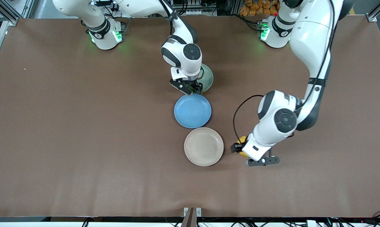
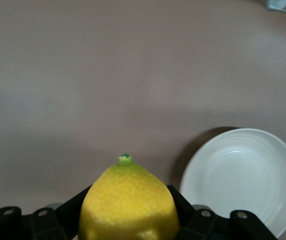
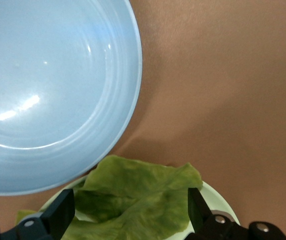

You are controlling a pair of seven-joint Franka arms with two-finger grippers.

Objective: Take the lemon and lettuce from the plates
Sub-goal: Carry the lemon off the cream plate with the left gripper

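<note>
A matte brown counter (image 1: pixel 82 142) carries three round, shallow, glossy plates in a row. The blue plate (image 1: pixel 192 111) lies between the beige plate (image 1: pixel 204 146), nearest the front camera, and the mint plate (image 1: pixel 207 78), farthest. On the mint plate rests the lettuce (image 3: pixel 138 200), a crinkled, veined green leaf; the right claw (image 1: pixel 190 87) hangs over it, jaws wide on either side. The left claw (image 1: pixel 240 148), over bare counter beside the beige plate toward the left arm's end, grips the lemon (image 2: pixel 129 205), oval, dimpled, with a pointed tip.

left tool (image 1: pixel 240 150) clamped, right tool (image 1: pixel 190 87) spread
</note>
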